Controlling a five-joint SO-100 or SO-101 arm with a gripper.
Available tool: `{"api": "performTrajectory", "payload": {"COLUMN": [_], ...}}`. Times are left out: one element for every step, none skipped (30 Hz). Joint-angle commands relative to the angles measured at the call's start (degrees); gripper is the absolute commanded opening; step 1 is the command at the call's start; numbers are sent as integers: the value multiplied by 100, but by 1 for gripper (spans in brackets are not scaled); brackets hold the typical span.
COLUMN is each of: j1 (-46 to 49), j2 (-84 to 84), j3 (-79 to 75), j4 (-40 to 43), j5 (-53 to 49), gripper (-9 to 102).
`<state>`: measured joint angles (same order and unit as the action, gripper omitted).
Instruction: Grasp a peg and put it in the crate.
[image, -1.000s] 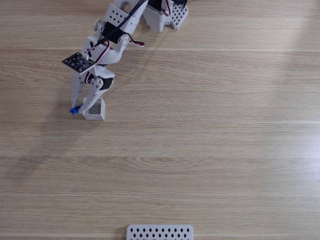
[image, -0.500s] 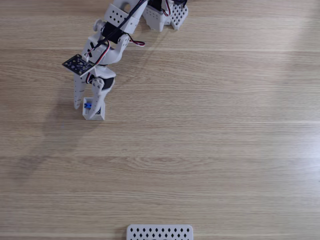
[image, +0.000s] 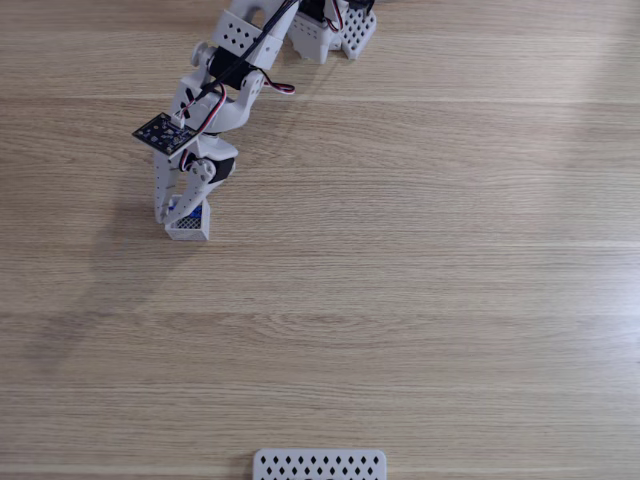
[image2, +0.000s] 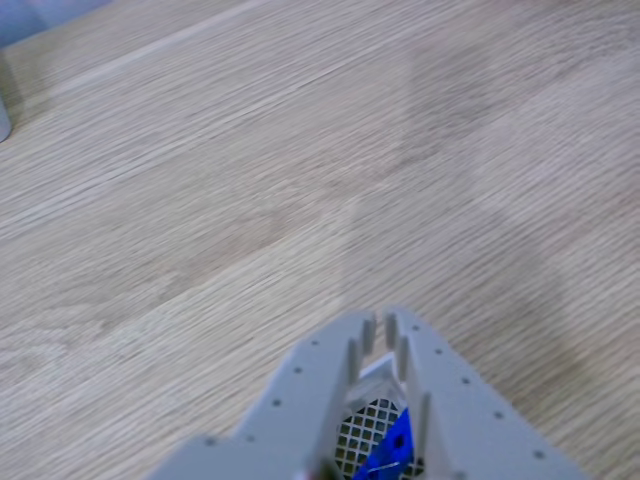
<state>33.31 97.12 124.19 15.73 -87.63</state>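
The small white crate (image: 189, 232) stands on the wooden table at the left in the fixed view, right under my gripper (image: 176, 212). The blue peg (image: 190, 213) shows inside the crate's top, beside the right finger. In the other view I look down between my fingers and see the crate's dark mesh bottom (image2: 362, 425) with the blue peg (image2: 399, 440) lying against it. The gripper (image2: 381, 322) is open by a narrow gap at the tips, with nothing between them. It hangs just above the crate, pointing down.
A wide flat white piece with diamond-shaped holes (image: 319, 465) lies at the bottom edge of the fixed view. The arm's white base (image: 325, 30) sits at the top. Bare wood stretches to the right and below the crate.
One second ago the gripper held the peg just left of the crate. It carried the peg over the crate and let go; the peg now lies inside, and the gripper has shifted slightly right.
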Motion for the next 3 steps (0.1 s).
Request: {"api": "performTrajectory", "payload": {"j1": [26,35,35], "j2": [747,747,747], "j3": [-149,-149,-158], "j4": [18,18,18], "j5": [35,35,35], "gripper": [-1,-1,-1]}}
